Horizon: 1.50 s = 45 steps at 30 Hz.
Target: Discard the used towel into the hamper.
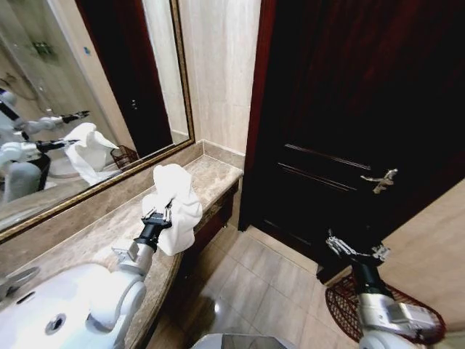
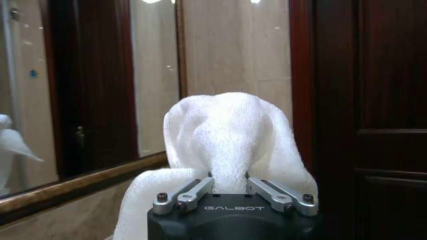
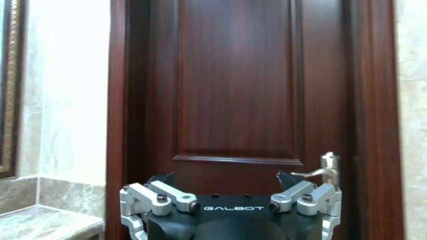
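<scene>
While the left gripper [image 1: 158, 216] pinches the white towel [image 1: 174, 207] above the counter's [image 1: 87, 240] front edge, the right gripper [image 1: 354, 251], jaws wide, hangs seemingly over the hamper [image 1: 341, 305].

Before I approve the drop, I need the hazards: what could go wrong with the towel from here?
The left tool pinches only a fold of the towel, held above the counter; the loose bulk could slip free or drag there. The hamper sits on the floor across the gap, partly behind the right tool, which may block the drop.
</scene>
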### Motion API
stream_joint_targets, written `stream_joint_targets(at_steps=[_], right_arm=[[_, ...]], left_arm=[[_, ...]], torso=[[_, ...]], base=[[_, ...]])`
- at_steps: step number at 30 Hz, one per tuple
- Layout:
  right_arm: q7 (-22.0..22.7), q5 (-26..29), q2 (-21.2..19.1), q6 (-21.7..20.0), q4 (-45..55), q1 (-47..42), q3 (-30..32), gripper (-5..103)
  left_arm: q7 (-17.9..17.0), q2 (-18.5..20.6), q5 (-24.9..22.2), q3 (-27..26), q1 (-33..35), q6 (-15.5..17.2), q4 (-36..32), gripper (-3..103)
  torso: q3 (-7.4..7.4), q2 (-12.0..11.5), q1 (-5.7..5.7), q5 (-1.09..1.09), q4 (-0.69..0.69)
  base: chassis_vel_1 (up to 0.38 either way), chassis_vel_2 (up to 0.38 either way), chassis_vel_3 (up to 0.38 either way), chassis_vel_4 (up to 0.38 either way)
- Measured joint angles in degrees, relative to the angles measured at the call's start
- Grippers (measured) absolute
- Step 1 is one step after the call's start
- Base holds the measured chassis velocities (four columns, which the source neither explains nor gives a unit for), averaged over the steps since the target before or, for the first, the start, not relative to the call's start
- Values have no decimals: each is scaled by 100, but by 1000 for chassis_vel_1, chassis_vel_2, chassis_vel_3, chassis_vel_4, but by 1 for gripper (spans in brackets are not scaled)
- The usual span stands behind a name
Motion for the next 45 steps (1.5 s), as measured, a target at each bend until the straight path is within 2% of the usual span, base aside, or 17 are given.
stream_joint_targets(at_steps=[11, 45], right_arm=[[18, 75, -11, 14, 8, -28, 35, 100], [38, 160, -11, 89, 18, -54, 86, 100]], left_arm=[[-3, -24, 31, 11, 49, -30, -8, 8], [19, -50, 112, 34, 109, -109, 9, 8]], torso=[[0, 0, -1, -1, 0], [-1, 1, -2, -1, -1]], base=[[-85, -95, -86, -77], [-173, -174, -79, -81]])
